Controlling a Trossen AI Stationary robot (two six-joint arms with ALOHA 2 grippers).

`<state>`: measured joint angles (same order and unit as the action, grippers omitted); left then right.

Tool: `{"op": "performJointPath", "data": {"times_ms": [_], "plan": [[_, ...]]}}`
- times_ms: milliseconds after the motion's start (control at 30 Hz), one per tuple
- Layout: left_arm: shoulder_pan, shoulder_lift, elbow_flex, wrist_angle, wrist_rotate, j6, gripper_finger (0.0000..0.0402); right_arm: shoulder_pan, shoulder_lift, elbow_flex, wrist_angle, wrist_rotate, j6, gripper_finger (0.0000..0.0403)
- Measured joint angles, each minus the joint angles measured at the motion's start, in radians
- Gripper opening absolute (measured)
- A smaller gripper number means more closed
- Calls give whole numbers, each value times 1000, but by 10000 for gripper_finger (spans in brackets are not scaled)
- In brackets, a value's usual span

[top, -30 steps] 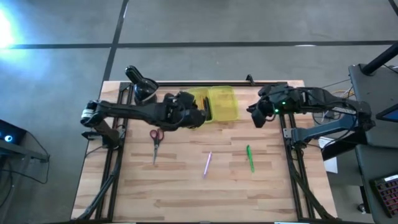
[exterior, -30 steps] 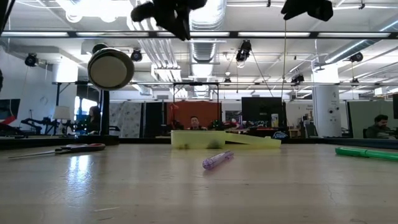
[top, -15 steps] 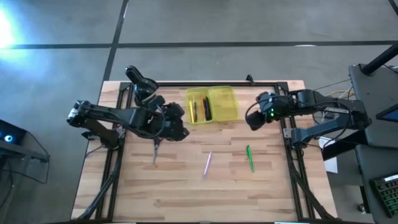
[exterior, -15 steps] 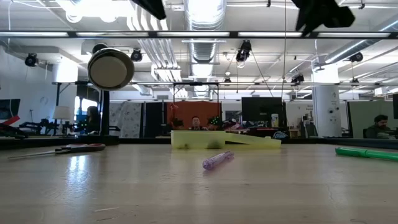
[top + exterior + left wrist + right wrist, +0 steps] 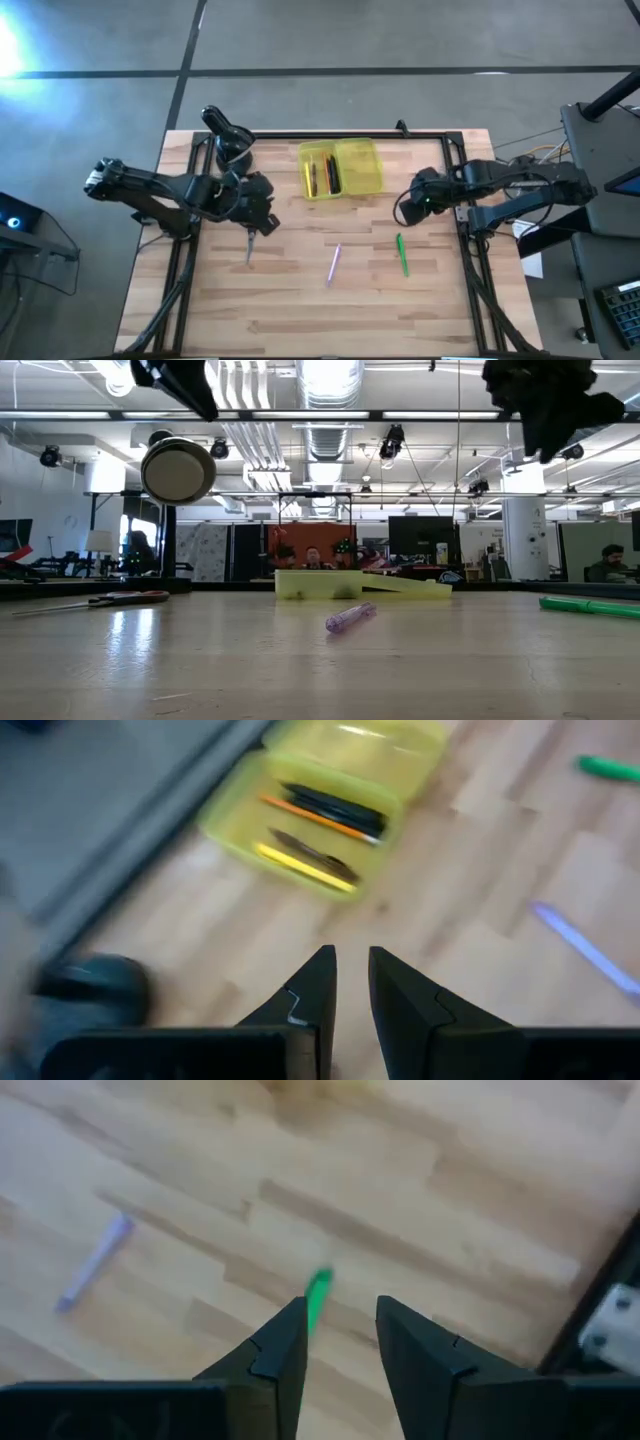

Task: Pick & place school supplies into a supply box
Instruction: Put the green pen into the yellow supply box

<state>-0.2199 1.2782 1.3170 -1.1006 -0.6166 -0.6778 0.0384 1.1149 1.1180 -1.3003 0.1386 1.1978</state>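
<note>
- Beyond my table I see an open workshop: exposed ceiling ducts point(image 5: 322, 400), strip lights point(image 5: 330, 372), a white column point(image 5: 521, 538).
- Grey concrete floor point(image 5: 400, 40) surrounds it.
- Seated people point(image 5: 612, 563), possibly at desks.

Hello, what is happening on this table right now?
Two robot arms are putting school supplies into a yellow supply box, which already holds a few pens. The left gripper hangs empty above the scissors. The right gripper is open over the green pen. A purple pen lies on the table, not yet picked.
</note>
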Motion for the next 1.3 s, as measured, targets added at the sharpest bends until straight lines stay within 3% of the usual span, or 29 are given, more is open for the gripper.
{"op": "performJointPath", "data": {"times_ms": [133,300,467,633,1067,1300], "plan": [[-38,-73,-106,125,87,-54,46,20,0,-98,42,-85,38,130],[-92,-142,-201,270,89,-87,46,57,0,-228,239,-144,118,154],[-111,-172,-250,278,123,-133,46,92,0,-339,424,-147,215,164],[-113,-186,-303,279,241,-135,46,115,1,-417,462,-147,283,160],[-124,-186,-416,290,287,-212,46,121,17,-505,600,-131,292,141],[-124,-186,-423,317,286,-213,46,121,136,-516,628,-130,278,141]]}}
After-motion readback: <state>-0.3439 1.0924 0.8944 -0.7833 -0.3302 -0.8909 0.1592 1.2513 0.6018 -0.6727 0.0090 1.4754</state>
